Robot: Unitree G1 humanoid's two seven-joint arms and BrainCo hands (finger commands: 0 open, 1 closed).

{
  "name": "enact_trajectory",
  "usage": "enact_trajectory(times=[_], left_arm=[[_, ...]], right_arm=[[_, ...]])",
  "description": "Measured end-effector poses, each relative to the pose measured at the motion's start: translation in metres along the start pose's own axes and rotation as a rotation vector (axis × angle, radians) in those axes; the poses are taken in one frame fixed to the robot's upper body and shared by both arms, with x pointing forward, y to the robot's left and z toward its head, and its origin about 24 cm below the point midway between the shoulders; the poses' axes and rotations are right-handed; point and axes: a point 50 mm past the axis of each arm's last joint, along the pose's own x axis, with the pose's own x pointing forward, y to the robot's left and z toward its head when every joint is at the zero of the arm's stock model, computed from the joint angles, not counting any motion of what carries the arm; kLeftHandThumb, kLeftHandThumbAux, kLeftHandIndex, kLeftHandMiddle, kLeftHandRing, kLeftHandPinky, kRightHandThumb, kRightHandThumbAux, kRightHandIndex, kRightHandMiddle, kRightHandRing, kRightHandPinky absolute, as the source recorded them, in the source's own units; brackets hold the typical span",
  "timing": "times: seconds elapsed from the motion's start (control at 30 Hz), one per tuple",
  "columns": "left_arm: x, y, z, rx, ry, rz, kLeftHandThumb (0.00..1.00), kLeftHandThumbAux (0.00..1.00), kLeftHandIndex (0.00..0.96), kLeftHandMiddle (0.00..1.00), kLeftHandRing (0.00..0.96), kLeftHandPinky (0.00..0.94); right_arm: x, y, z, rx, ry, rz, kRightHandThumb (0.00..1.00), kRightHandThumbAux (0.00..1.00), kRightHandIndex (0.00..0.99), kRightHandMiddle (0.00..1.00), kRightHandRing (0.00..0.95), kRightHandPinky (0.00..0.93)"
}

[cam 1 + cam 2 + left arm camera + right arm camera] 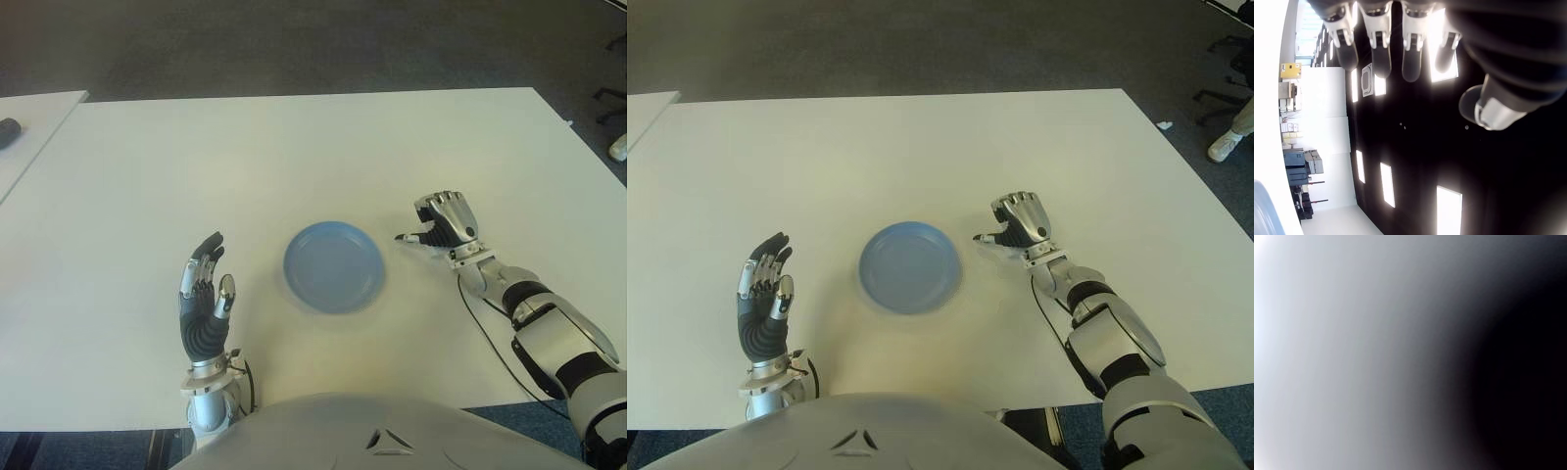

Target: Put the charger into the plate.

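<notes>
- Torso shell (323,431) of the robot, grey, fills the nearest edge of the eye views.
- Left robot hand (204,299) shows just beyond it, well left of the plate. It stands upright with the wrist low and the fingertips (209,245) pointing away from the robot. Its own wrist view shows the fingers (1377,44) straight and apart with nothing between them, against a dark ceiling with bright light panels.
- Blue round plate (333,266) lies flat on the white desk (294,157), between the two hands and nearer the right one. Only its plain blue surface shows.
- Right robot hand (443,227) sits just right of the plate, back upward and low over the desk, apart from the rim. Its forearm (534,323) runs back toward the near right corner, with a dark cable (485,338) beside it on the desk.
- Whether that hand is closed on anything I cannot tell: the eye views hide what is beneath it, and its wrist view is only a grey-to-black blur.
- Charger: it cannot be picked out in any view, so its place cannot be told.
- Second white desk (29,113) shows at the far left, with a small dark object (9,129) on it.
- Dark carpet floor (294,49) lies beyond, with a chair base (612,103) and a person's light shoe (1222,145) at the far right.
</notes>
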Motion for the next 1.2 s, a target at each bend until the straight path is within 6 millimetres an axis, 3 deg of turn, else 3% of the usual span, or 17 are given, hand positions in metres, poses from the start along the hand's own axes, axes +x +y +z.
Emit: enact_trajectory(times=[0.43,1.2], left_arm=[[0.001,-0.002,-0.002,0.003,0.019,-0.011,0.232,0.551,0.154,0.143,0.12,0.126],[0.001,-0.004,-0.003,0.011,0.021,-0.009,0.249,0.561,0.155,0.141,0.118,0.122]], right_arm=[[0.037,-0.028,0.006,0.018,-0.116,-0.115,0.879,0.675,0.868,0.897,0.89,0.878],[0.057,-0.039,0.014,0.011,-0.207,-0.14,0.884,0.681,0.875,0.893,0.88,0.87]])
